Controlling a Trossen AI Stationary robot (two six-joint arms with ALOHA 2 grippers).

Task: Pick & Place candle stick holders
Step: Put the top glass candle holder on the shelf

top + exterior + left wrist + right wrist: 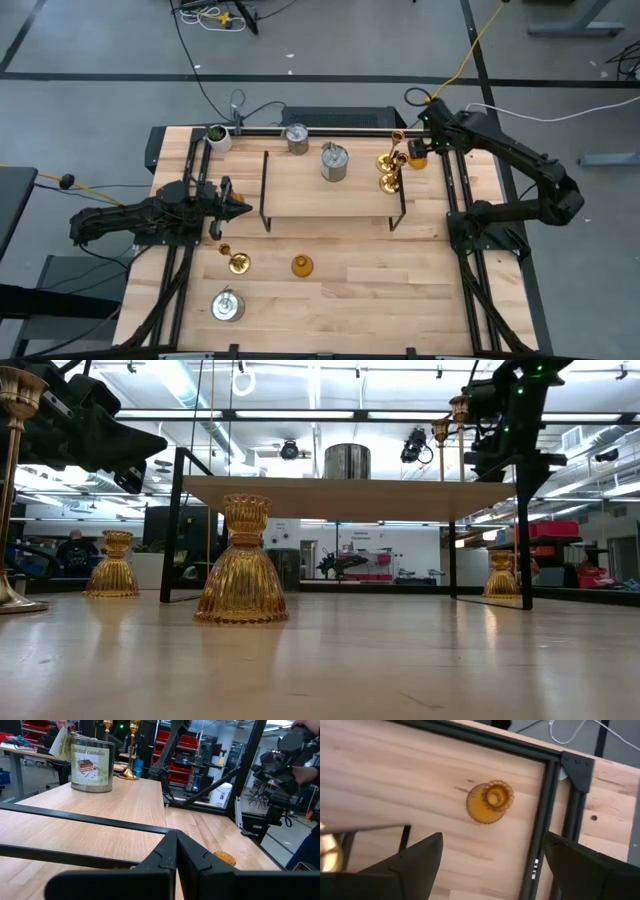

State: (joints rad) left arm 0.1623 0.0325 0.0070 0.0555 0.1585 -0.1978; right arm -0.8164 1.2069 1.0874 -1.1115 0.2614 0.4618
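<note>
An amber candle stick holder [490, 801] stands upright on its base on the table's far right part, beside the black frame rail [542, 820]. My right gripper [492, 865] hovers open above it, pointing steeply down, one finger on each side and clear of it; the high view shows the gripper [420, 138] over that holder [416, 155]. My left gripper [235, 208] waits shut at the table's left, pointing level at the wooden rack [330, 190]. On the rack stand a silver can holder [335, 162] and two gold holders [389, 172].
On the near part of the table stand a gold holder [238, 263], an amber one [302, 265] and a silver can [227, 305]. Another silver can [296, 138] and a whitish cup [218, 136] stand at the far edge. The rack's black wire sides [402, 200] rise near my right gripper.
</note>
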